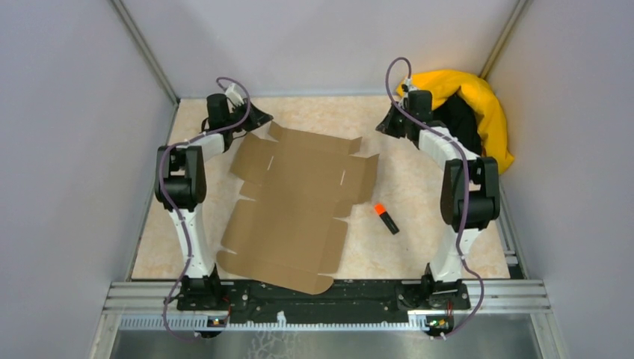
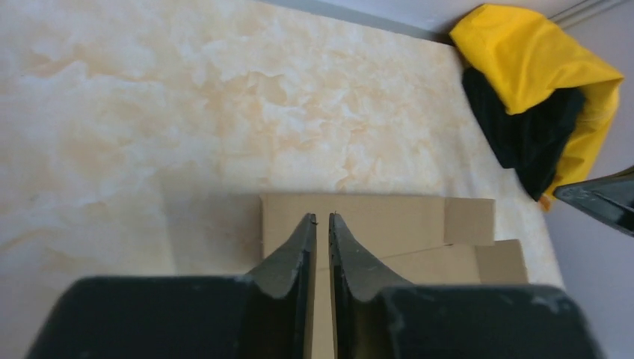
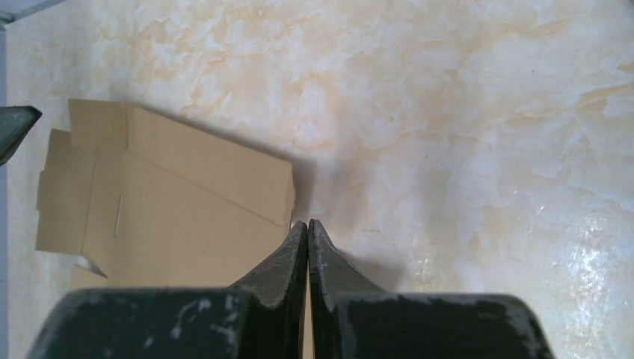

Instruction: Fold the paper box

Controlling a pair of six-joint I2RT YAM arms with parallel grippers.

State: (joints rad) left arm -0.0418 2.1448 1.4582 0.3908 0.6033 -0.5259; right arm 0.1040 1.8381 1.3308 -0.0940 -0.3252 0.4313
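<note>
The paper box [image 1: 295, 202] is a flat brown die-cut sheet with flaps and slits, spread across the middle of the table. My left gripper [image 1: 258, 116] hovers at the sheet's far left corner, shut with only a thin slit between the fingers and nothing in it. In the left wrist view its tips [image 2: 322, 217] hang over a cardboard flap [image 2: 389, 224]. My right gripper [image 1: 385, 123] is near the far right corner, shut and empty. In the right wrist view its tips [image 3: 308, 223] sit just past the edge of the sheet [image 3: 172, 202].
A yellow-and-black cloth heap [image 1: 478, 112] fills the far right corner behind the right arm, also in the left wrist view [image 2: 538, 97]. An orange-capped black marker [image 1: 386, 218] lies on the table to the right of the sheet. Grey walls enclose the table.
</note>
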